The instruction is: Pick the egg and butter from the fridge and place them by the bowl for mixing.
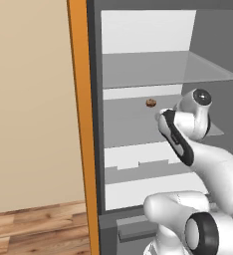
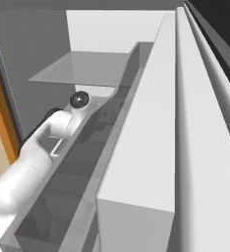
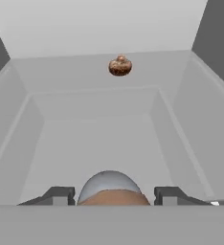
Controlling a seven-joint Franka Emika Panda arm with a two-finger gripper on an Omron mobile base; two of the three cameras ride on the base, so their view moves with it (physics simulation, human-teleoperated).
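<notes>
- The fridge (image 1: 148,124) is a tall grey box with smooth matte walls; its inside is grey with flat white back panels and thin, glassy shelves, and its door stands open.
- An orange cabinet edge (image 1: 81,124) runs straight up the fridge's left side, flat and glossy, with a plain beige wall and wood-grain floor beyond it.
- The robot arm (image 1: 198,149) is smooth white plastic with dark rounded joints; it reaches into the fridge at the middle shelf.
- A small brown lumpy round item (image 3: 120,65) sits alone at the back of that fridge shelf, well apart from the claw.
- The egg (image 3: 113,188), a smooth dome, pale on top and tan below, sits between the fingers.
- The claw (image 3: 113,195) stands about half open, its two dark square fingertips (image 3: 59,195) on either side of the egg, gripping it.
</notes>
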